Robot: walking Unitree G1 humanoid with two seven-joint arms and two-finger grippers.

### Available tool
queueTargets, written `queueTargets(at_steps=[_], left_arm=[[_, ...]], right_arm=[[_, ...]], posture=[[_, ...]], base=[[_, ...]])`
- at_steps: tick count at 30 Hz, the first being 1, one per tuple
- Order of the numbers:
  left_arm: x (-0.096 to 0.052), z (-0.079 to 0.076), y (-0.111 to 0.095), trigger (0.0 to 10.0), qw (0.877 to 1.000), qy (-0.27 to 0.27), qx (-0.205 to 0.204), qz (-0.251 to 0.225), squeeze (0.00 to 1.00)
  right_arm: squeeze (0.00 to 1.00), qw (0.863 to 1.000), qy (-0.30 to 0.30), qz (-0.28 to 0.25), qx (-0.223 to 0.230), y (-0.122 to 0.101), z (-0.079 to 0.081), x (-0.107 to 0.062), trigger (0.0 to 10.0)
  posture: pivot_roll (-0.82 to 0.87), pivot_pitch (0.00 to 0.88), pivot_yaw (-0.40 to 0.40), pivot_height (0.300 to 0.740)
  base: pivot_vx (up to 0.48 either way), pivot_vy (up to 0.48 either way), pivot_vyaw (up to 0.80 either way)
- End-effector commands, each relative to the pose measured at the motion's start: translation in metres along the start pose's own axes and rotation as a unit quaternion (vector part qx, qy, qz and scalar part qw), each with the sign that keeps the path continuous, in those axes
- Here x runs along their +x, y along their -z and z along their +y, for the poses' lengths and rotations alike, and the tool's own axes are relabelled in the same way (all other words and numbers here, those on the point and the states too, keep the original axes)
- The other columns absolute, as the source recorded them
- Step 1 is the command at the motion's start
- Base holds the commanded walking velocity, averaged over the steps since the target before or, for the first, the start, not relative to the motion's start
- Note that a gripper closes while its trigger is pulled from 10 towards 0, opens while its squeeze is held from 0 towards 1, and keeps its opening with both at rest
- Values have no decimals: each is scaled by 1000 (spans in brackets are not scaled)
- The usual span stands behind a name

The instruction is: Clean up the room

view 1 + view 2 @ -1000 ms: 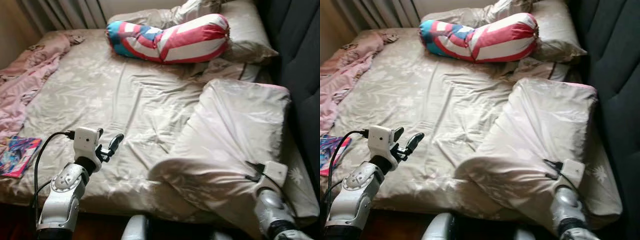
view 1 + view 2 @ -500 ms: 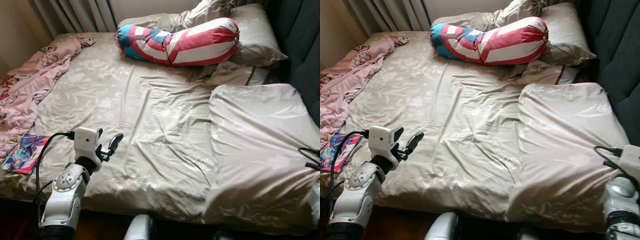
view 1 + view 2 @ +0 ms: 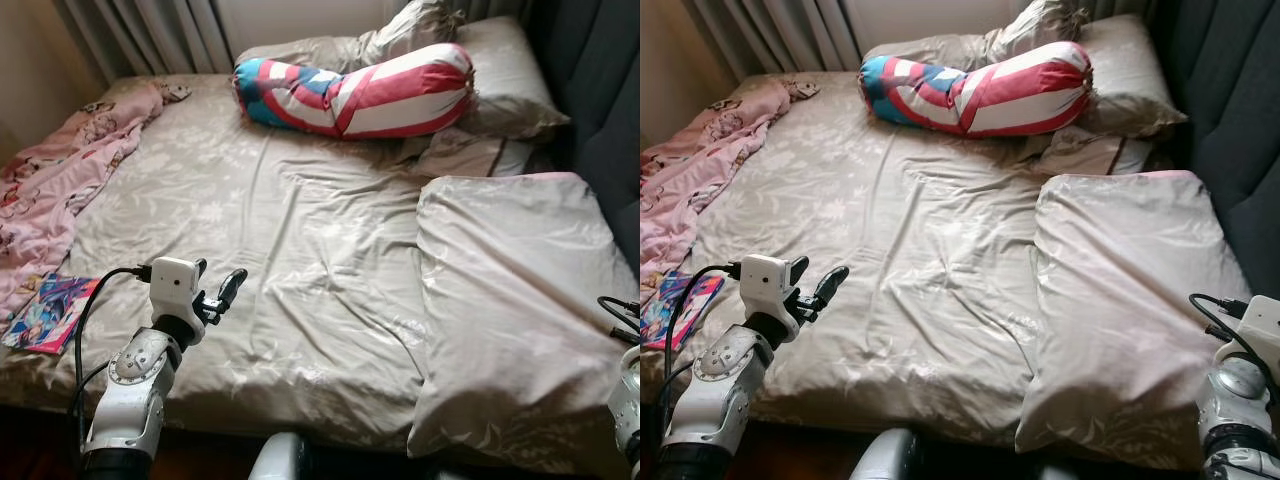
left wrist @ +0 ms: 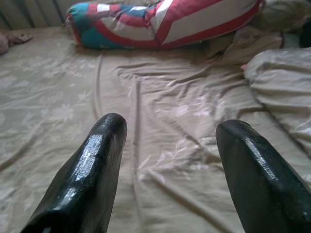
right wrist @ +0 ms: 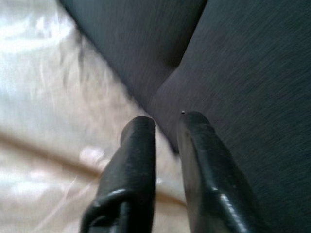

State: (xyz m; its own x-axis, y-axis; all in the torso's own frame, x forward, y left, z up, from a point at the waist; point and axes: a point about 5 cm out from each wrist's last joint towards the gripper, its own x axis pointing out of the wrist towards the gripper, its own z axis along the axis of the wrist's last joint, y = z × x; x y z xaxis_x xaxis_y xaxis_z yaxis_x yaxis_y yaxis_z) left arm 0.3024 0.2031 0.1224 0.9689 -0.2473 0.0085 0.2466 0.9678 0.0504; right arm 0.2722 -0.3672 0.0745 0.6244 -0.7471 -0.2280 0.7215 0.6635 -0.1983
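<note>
We hold left gripper point(image 4: 167, 160) jaws wide apart over the rumpled sheet point(image 4: 160, 97); right gripper point(image 5: 167, 145) jaws nearly together, empty, folded duvet point(image 3: 1120, 290) beside them. Duvet looks soft, light, slippery; pinch a corner hem

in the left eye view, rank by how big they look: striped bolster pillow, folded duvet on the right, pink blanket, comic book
1. folded duvet, largest
2. striped bolster pillow and pink blanket: too close to call, and the picture's edge cuts the blanket off
3. comic book, smallest

The duvet lies nearer the camera, which inflates it.
</note>
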Motion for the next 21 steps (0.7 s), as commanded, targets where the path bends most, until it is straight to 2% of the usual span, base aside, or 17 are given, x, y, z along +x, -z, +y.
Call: queueTargets(at_steps=[1, 2, 3, 5, 6, 9, 10, 11, 14, 15, 17, 18, 21], left_arm=[[2, 0, 0, 10000, 1000, 1, 7, 0, 0], [2, -1, 1, 10000, 1000, 3, 6, 0, 0], [2, -2, 2, 10000, 1000, 4, 5, 0, 0], [3, -4, 5, 10000, 1000, 3, 1, 1, 0], [4, -5, 8, 10000, 1000, -1, -2, 3, 0], [4, -4, 14, 10000, 1000, -15, -7, 9, 0], [4, -4, 14, 10000, 1000, -15, -7, 9, 0], [3, 1, 24, 10000, 999, -40, -18, 20, 0], [0, 5, 34, 10000, 997, -64, -34, 33, 0], [-2, 9, 42, 10000, 995, -80, -44, 44, 0], [-5, 10, 50, 10000, 993, -91, -53, 57, 0], [-9, 8, 63, 10000, 991, -95, -54, 80, 0], [-15, 7, 80, 10000, 985, -107, -71, 117, 0]], right_arm=[[396, 1000, -17, -20, 5, -3, 9, -3, 10000], [0, 999, -23, -26, -3, -4, 12, -4, 10000], [0, 999, -39, -31, -12, -3, 19, -6, 10000], [0, 995, -91, -46, 4, -3, 39, -14, 10000], [0, 985, -161, -66, 18, -3, 62, -25, 10000], [0, 963, -256, -76, 32, 3, 92, -45, 10000], [0, 963, -256, -76, 32, 3, 92, -45, 10000], [0, 948, -307, -74, 43, 12, 108, -61, 10000], [0, 944, -322, -57, 37, 24, 114, -68, 10000], [0, 949, -311, -27, 42, 35, 113, -70, 10000], [0, 949, -311, 5, 59, 47, 114, -73, 10000], [0, 944, -327, 35, 34, 65, 116, -83, 10000], [0, 937, -339, 81, 7, 89, 116, -94, 10000]], posture=[[-14, 21, 79, 660], [-14, 21, 79, 660], [-24, 12, 75, 660], [-26, 4, 70, 660], [-27, 0, 67, 660], [-33, 0, 57, 660], [-33, 0, 57, 660], [-40, 0, 48, 660], [-46, 0, 39, 669], [-52, 0, 35, 679], [-58, 0, 28, 689], [-58, 0, 23, 704], [-63, 0, 18, 719]], base=[[0, 0, 0], [0, 0, 0], [0, 0, 0], [0, 0, 0], [0, 0, 0], [0, 0, 0], [0, 0, 0], [0, 0, 0], [0, 0, 0], [0, 0, 0], [0, 0, 0], [0, 0, 0], [0, 0, 0]])
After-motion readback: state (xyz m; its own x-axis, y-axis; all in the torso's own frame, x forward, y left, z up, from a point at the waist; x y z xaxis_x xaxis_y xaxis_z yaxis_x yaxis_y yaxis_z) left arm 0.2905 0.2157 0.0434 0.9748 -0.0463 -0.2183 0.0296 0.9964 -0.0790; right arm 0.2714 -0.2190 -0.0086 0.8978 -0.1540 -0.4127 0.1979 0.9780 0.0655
